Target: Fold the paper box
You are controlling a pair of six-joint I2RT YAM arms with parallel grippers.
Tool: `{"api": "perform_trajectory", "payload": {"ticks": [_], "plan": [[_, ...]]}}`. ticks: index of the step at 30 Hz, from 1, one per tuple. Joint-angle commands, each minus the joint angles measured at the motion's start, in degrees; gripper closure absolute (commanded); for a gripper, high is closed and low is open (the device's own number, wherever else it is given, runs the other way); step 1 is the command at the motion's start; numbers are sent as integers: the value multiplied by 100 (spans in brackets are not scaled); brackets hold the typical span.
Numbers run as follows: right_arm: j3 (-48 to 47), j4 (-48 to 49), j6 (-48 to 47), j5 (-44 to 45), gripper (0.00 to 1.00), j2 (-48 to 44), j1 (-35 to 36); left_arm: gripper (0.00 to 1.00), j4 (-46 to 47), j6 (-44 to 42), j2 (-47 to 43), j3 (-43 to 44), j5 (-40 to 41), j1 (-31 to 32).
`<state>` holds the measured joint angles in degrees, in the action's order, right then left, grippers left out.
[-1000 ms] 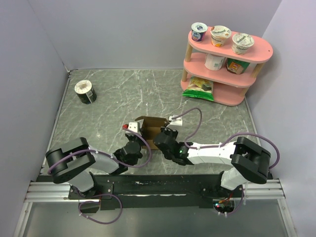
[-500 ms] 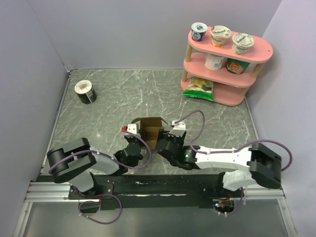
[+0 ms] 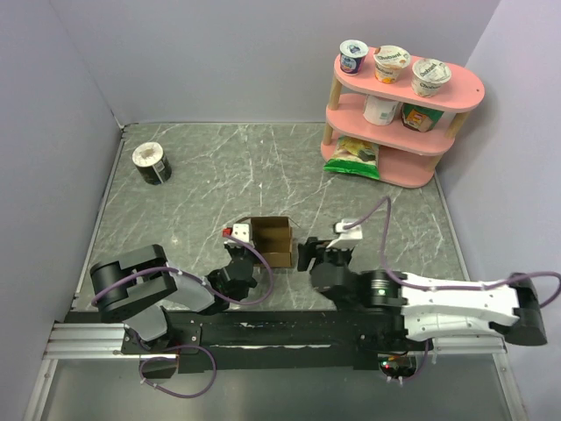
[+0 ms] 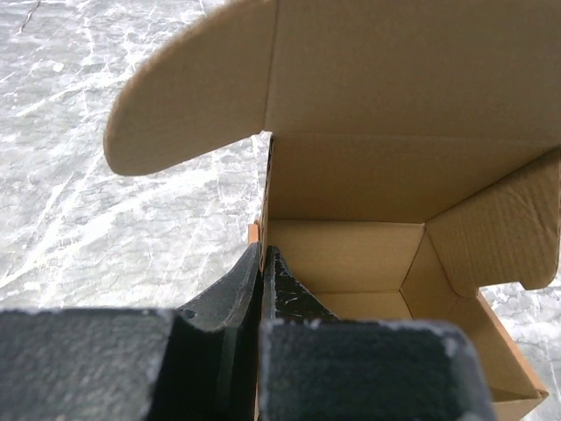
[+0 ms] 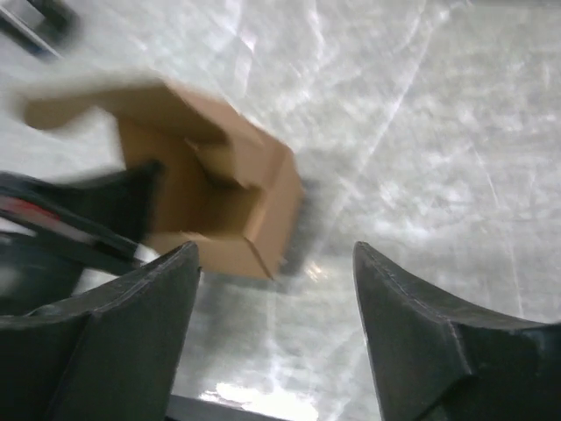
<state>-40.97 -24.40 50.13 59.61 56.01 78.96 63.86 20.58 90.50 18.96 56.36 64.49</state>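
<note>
The paper box [image 3: 273,240] is a small brown cardboard box standing on the marble table with its top open. In the left wrist view I look into its inside [image 4: 351,254], and a rounded lid flap [image 4: 188,96] stands up behind it. My left gripper [image 3: 252,255] [image 4: 263,252] is shut on the box's left wall, one finger inside and one outside. My right gripper [image 3: 306,254] [image 5: 273,249] is open just right of the box and apart from it, with nothing between its fingers. The box [image 5: 219,197] lies blurred ahead of its left finger.
A round black-and-white tub [image 3: 152,163] stands at the far left of the table. At the back right stands a pink shelf [image 3: 438,92] with yogurt cups, and a snack bag [image 3: 352,156] lies on its lowest level. Grey walls close in the left, back and right sides.
My right gripper has opened, let go of the box and drawn back to the right. The box now stands squarer. The left gripper has stayed shut on the box wall.
</note>
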Motion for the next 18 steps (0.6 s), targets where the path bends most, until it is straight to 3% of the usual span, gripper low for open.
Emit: {"api": "perform_trajectory", "payload": {"ticks": [1, 5, 9, 18], "plan": [[334, 2333, -2129, -359, 33, -994, -231, 96, -365, -150, 187, 11, -11, 55], [-50, 2353, -2174, -1706, 40, -971, -1520, 96, -391, -203, 188, 64, 24, 116], [-717, 2614, -2578, -2321, 39, -154, -2023, 96, -418, -238, 231, 108, -2, 152], [-1809, 2705, -2755, -3358, 34, 1816, -2271, 94, -567, -291, 240, 187, 86, 257]]}}
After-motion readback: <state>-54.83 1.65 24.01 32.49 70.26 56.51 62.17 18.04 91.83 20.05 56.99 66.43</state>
